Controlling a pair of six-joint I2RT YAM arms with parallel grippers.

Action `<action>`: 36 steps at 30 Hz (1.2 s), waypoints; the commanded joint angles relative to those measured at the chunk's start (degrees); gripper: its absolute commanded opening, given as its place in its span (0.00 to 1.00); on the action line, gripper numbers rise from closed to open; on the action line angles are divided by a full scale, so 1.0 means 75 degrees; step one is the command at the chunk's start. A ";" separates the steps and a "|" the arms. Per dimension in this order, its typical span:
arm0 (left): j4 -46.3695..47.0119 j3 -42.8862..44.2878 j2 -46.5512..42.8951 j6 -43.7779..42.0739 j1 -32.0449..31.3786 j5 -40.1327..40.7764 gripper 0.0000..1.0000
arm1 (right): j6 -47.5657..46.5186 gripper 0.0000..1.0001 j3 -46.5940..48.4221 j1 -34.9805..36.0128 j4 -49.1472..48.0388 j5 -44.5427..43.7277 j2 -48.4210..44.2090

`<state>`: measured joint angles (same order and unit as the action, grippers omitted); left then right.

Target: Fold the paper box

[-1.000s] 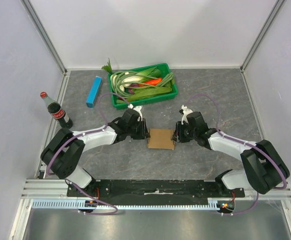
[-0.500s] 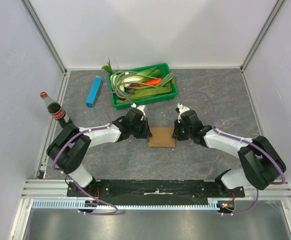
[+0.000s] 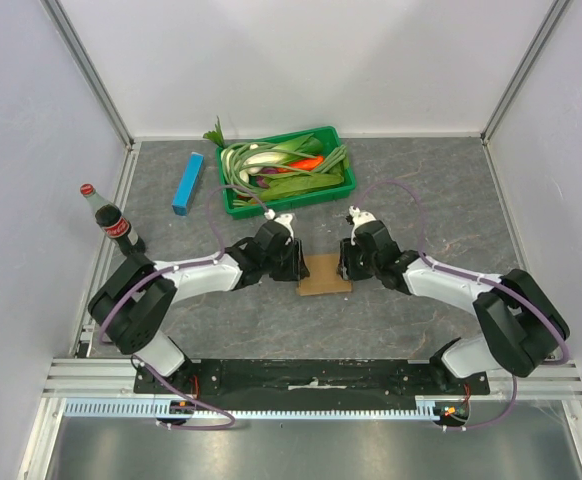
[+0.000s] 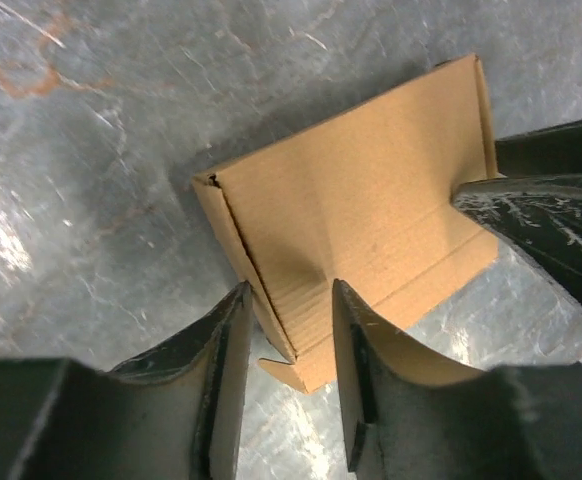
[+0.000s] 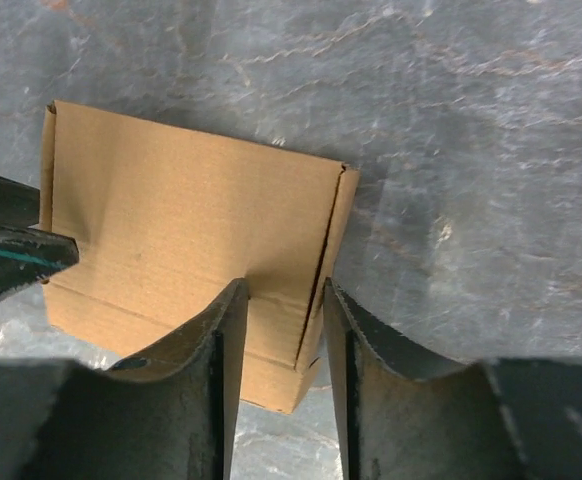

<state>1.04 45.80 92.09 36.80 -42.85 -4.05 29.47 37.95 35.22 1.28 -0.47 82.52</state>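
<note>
The paper box (image 3: 323, 274) is a flat brown cardboard piece lying on the grey table between my two arms. My left gripper (image 3: 296, 262) is at its left end. In the left wrist view this gripper (image 4: 288, 300) is open and straddles the creased side flap of the box (image 4: 361, 200), with a gap around the cardboard. My right gripper (image 3: 346, 262) is at the box's right end. In the right wrist view it (image 5: 281, 295) is open too, one finger over the top panel (image 5: 181, 220) and the other just outside the folded edge.
A green tray (image 3: 283, 204) of vegetables stands just behind the box. A slim blue box (image 3: 187, 183) lies at the back left. A cola bottle (image 3: 118, 225) stands upright near the left wall. Walls enclose the table on three sides.
Both grippers have pushed inward over the ends of the box and slightly away from the bases. The visible brown area between them has become narrower.
</note>
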 commanded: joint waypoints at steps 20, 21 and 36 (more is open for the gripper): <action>0.0902 -0.1805 -0.2482 0.0004 0.0510 -0.0313 0.75 | 0.0113 0.38 -0.0361 -0.0841 -0.0744 0.2371 0.0106; 0.1009 -0.1864 -0.2448 0.0097 0.0580 -0.0442 0.75 | 0.0101 0.37 -0.0408 -0.0829 -0.0780 0.2371 0.0107; 0.3001 -0.2333 -0.0936 0.1303 0.1038 -0.1978 0.73 | 0.0593 0.23 -0.1427 -0.1520 -0.1880 0.2896 0.0212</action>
<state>15.42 28.58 82.21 41.28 -35.64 -14.20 32.75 30.46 26.26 -10.61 19.44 83.11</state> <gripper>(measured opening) 0.729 0.246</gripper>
